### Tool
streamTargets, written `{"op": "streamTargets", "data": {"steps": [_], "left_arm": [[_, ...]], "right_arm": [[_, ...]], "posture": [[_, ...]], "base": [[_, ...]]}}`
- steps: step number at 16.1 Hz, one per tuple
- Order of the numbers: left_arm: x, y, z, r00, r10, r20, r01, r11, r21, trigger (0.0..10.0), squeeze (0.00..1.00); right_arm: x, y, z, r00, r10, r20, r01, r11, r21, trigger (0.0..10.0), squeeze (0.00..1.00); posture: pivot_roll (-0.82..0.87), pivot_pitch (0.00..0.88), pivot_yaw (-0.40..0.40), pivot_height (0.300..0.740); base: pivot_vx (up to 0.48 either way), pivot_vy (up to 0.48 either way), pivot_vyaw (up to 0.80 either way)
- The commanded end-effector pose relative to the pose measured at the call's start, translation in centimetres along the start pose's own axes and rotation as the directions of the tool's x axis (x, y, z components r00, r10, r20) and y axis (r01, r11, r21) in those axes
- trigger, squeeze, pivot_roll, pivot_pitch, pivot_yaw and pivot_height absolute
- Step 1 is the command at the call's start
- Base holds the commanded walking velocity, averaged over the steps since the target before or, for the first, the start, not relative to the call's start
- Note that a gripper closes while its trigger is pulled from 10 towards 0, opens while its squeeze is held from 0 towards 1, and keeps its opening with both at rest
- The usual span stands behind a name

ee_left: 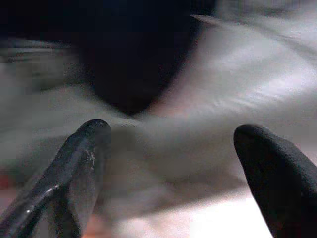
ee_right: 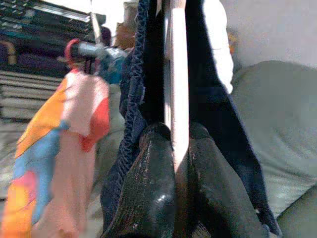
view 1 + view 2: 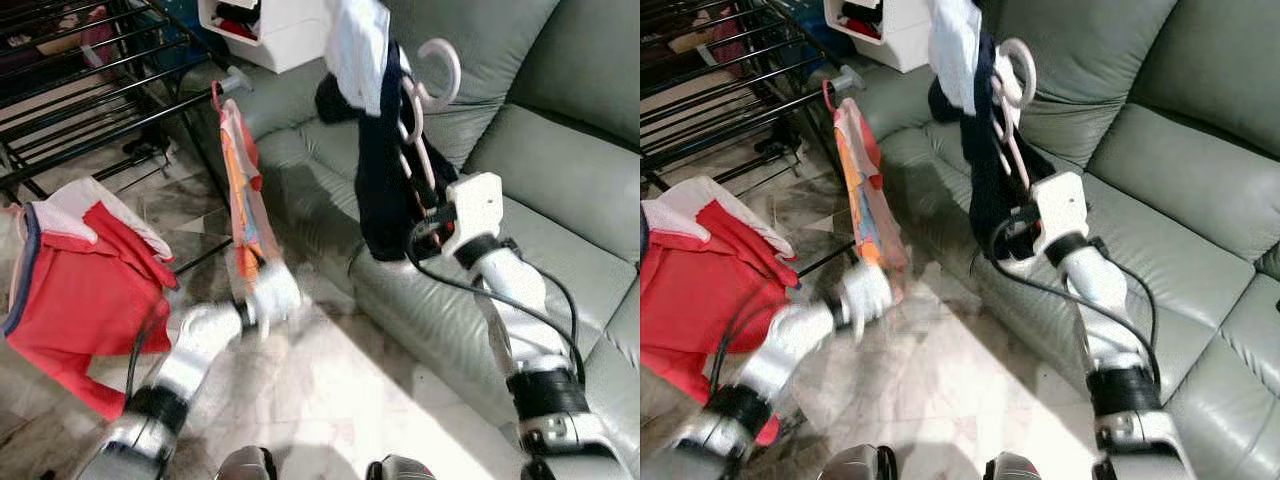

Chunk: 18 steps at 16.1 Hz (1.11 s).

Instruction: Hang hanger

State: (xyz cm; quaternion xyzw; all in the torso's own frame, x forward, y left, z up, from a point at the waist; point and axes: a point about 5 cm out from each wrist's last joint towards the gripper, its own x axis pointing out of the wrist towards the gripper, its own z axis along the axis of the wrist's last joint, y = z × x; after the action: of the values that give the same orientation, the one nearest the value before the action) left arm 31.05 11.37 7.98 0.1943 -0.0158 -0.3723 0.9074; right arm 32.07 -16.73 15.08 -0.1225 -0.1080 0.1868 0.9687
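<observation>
With the right gripper pinching the pale hanger and its dark garment above the sofa, it should keep the hook upright toward the drying rack's corner rail while the left gripper, fingers spread, stays low.

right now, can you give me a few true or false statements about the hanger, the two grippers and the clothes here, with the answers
1. The right gripper is shut on the pale hanger that carries a dark garment. True.
2. The hanger's hook is already over the drying rack. False: it is held up in front of the grey sofa, apart from the rack.
3. An orange and pink garment hangs from the end of the rack. True.
4. The left gripper is shut on the red garment. False: its fingers are open and hold nothing.
</observation>
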Motion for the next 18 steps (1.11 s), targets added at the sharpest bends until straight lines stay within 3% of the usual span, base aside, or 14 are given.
{"op": "streamTargets", "data": {"steps": [1, 3, 4, 5, 6, 8, 13, 18], "left_arm": [[-0.1, 2.3, 0.8, 0.986, 0.165, 0.027, -0.164, 0.986, -0.018, 10.0, 1.0], [0.2, 3.6, 1.7, 0.957, 0.282, 0.065, -0.277, 0.957, -0.081, 10.0, 1.0], [0.6, 4.3, 2.1, 0.929, 0.363, 0.064, -0.347, 0.92, -0.185, 10.0, 1.0], [0.6, 4.4, 2.1, 0.927, 0.369, 0.064, -0.351, 0.915, -0.199, 10.0, 1.0], [0.7, 4.8, 2.4, 0.911, 0.406, 0.075, -0.374, 0.889, -0.265, 10.0, 1.0], [0.7, 5.2, 2.7, 0.888, 0.452, 0.082, -0.417, 0.869, -0.265, 10.0, 1.0], [-0.4, 6.6, 2.9, 0.843, 0.533, 0.075, -0.494, 0.822, -0.282, 10.0, 1.0], [-0.4, 6.5, 3.2, 0.861, 0.502, 0.085, -0.457, 0.835, -0.308, 10.0, 1.0]], "right_arm": [[-0.2, 0.5, 0.7, 0.998, 0.042, 0.039, -0.043, 0.999, 0.002, 10.0, 0.0], [-1.0, 1.5, 0.6, 0.993, 0.116, 0.032, -0.117, 0.993, 0.019, 10.0, 0.0], [-2.0, 2.7, 0.4, 0.974, 0.228, 0.012, -0.228, 0.974, 0.016, 10.0, 0.0], [-2.0, 2.8, 0.4, 0.971, 0.237, 0.012, -0.238, 0.971, 0.024, 10.0, 0.0], [-2.5, 3.4, 0.4, 0.951, 0.31, 0.001, -0.31, 0.949, 0.059, 10.0, 0.0], [-2.9, 3.9, 0.2, 0.919, 0.394, -0.018, -0.392, 0.918, 0.053, 10.0, 0.0], [-2.8, 3.5, 0.0, 0.897, 0.438, -0.059, -0.438, 0.899, 0.014, 10.0, 0.0], [-2.4, 2.4, -1.5, 0.927, 0.354, -0.125, -0.368, 0.923, -0.114, 10.0, 0.0]], "posture": [[-0.12, 0.03, 0.037, 0.74], [-0.13, 0.033, 0.039, 0.74], [-0.13, 0.035, 0.043, 0.74], [-0.13, 0.035, 0.043, 0.74], [-0.13, 0.035, 0.043, 0.74], [-0.13, 0.038, 0.043, 0.74], [-0.12, 0.038, 0.034, 0.74], [-0.12, 0.036, 0.036, 0.74]], "base": [[0.0, 0.0, 0.0], [0.0, 0.0, 0.0], [0.0, 0.0, 0.0], [0.0, 0.0, 0.0], [0.0, 0.0, 0.0], [0.0, 0.0, 0.0], [0.0, 0.0, 0.0], [0.0, 0.0, 0.0]]}}
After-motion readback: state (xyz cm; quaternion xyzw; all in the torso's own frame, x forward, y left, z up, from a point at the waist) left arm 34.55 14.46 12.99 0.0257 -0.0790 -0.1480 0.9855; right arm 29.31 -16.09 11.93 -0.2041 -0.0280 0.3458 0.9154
